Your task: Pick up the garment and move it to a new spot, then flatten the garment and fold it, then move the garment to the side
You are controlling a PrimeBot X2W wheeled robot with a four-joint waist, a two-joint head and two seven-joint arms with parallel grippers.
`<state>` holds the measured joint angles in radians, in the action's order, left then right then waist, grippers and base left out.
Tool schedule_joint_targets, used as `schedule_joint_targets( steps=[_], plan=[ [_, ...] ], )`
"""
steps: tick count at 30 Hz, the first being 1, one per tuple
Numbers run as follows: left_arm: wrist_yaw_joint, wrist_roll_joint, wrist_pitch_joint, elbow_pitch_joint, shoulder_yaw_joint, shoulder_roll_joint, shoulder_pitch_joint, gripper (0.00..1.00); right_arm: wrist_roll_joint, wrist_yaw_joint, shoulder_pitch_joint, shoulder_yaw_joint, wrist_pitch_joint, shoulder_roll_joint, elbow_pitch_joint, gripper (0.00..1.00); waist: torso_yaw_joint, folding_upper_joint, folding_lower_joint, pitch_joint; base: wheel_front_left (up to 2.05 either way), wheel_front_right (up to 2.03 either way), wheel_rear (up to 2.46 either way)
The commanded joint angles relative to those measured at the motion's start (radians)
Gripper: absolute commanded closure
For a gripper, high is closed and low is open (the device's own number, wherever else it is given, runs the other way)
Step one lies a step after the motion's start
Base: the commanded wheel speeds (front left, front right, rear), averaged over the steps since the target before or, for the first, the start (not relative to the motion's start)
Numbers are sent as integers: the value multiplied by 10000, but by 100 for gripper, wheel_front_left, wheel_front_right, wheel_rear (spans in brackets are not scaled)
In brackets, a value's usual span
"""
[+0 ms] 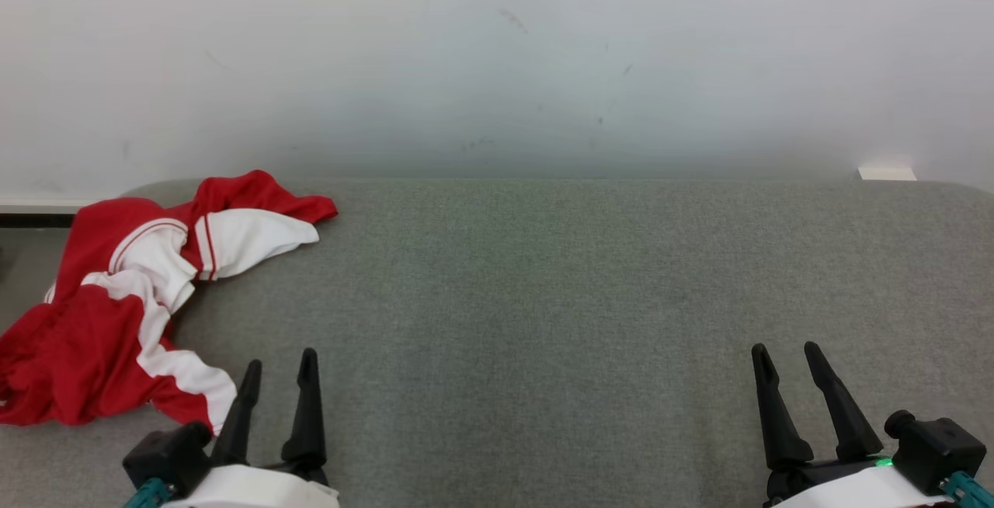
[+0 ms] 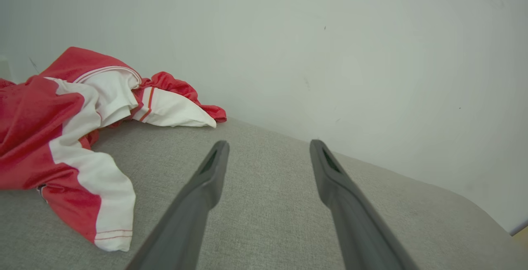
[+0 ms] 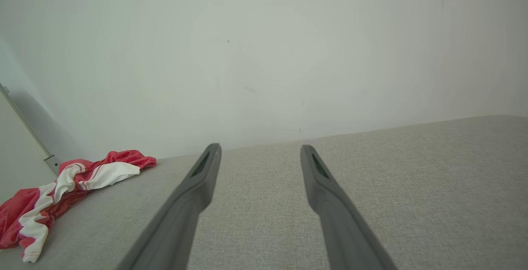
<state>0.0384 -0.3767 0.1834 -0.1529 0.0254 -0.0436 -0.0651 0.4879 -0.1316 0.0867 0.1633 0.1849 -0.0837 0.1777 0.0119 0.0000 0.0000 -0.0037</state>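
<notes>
grey woven surface (image 1: pixel 590 298) spans the foreground, far corners rounded. white wall (image 1: pixel 497 50) rises behind it at 12 o'clock, with faint scuffs (image 1: pixel 512 20). small white block (image 1: pixel 886 173) at 2 o'clock on the far edge. dark strip (image 1: pixel 35 220) at 9 o'clock.

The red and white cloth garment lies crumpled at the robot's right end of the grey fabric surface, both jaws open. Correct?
No: the head view shows the red and white cloth garment crumpled at the robot's left end of the grey fabric surface; both jaws are open.
</notes>
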Motion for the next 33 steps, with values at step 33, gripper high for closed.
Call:
schedule_joint_targets(
  steps=[33],
  plan=[
    [141, 2138, 723, 3, 89, -94, 91, 0, -1958, 16, 93, 339, 708, 34, -278, 0, 9, 0, 0, -84, 0, 0, 0]
  ],
)
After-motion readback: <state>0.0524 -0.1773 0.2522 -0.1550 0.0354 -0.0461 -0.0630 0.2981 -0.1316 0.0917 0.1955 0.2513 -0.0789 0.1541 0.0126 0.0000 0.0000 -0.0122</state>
